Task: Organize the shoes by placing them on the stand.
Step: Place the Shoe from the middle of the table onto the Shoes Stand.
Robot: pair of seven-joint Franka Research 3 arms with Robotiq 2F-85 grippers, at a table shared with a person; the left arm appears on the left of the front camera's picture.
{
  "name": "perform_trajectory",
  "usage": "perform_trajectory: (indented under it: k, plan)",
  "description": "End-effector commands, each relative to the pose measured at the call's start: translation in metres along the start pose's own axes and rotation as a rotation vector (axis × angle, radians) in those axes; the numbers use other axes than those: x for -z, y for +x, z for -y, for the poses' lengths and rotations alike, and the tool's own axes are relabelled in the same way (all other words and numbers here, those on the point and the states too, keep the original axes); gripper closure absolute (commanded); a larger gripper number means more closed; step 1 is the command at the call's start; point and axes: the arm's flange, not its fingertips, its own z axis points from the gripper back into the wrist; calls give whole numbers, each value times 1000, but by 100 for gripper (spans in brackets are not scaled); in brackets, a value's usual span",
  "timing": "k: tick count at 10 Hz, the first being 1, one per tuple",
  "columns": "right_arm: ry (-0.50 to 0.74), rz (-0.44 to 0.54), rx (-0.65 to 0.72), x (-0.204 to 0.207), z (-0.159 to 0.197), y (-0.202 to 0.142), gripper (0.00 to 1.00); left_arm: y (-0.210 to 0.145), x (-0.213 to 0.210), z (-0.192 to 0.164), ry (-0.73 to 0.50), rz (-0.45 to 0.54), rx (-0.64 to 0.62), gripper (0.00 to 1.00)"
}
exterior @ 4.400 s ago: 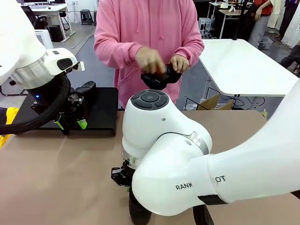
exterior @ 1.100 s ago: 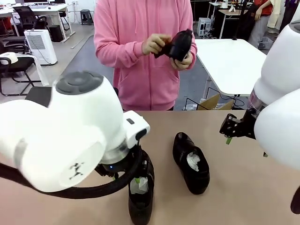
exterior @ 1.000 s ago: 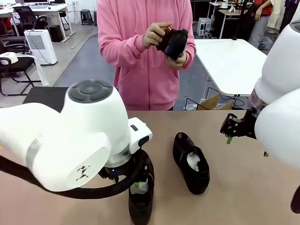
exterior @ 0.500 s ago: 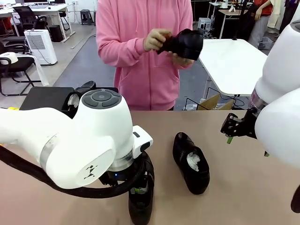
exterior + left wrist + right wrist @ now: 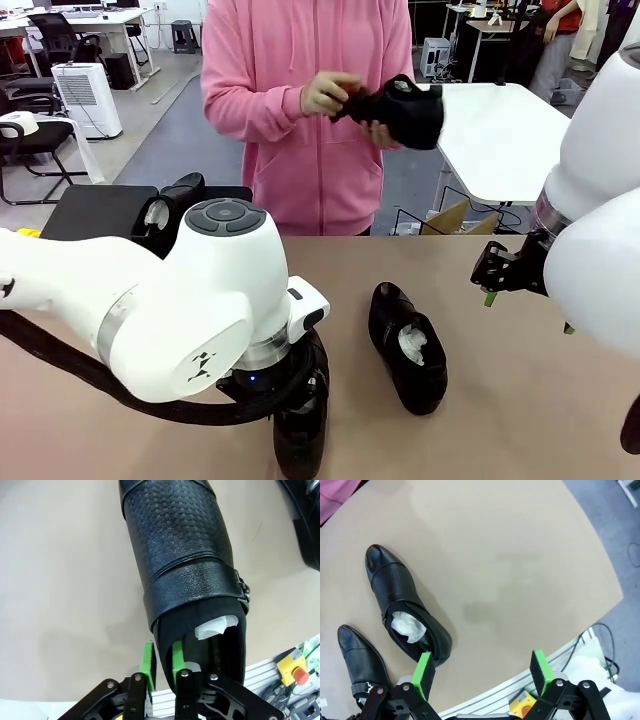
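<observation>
My left gripper [image 5: 162,662] is shut on the side wall of a black shoe [image 5: 185,565] near its heel, one green pad inside the opening and one outside. That shoe [image 5: 300,445] lies at the table's near edge under my left arm. A second shoe [image 5: 407,345] with white paper inside lies beside it, also the upper shoe [image 5: 405,615] in the right wrist view. My right gripper [image 5: 482,672] hangs open and holds nothing, raised at the right [image 5: 495,275]. A third shoe [image 5: 172,198] sits on the black stand [image 5: 95,212]. The person holds a fourth shoe [image 5: 405,108] in both hands.
The person in a pink hoodie [image 5: 300,110] stands at the far edge, between the stand and a white table [image 5: 510,140]. Bare brown tabletop [image 5: 530,400] lies right of the shoes. A yellow box with a red button [image 5: 292,662] sits below the near table edge.
My left arm has shifted down over the near shoe, uncovering the stand and the shoe on it. The person has turned the shoe in their hands. My right arm has risen and moved off to the right, its gripper opening.
</observation>
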Motion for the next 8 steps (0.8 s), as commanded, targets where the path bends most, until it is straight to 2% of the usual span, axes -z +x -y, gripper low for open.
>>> perform_trajectory:
  k: [1,3,5,6,8]
  plan:
    - [18,-2,-4,1,0,2,0,3,-1,-2,-23,-15,-4,100]
    - [18,-2,-4,1,0,2,0,2,-6,-2,-81,-64,7,100]
    - [18,-2,-4,1,0,2,0,-4,-55,-16,-99,-15,27,100]
    - [18,-2,-4,1,0,2,0,-4,-86,-37,-72,79,3,100]
    - [18,-2,-4,1,0,2,0,12,-116,-82,8,238,-89,100]
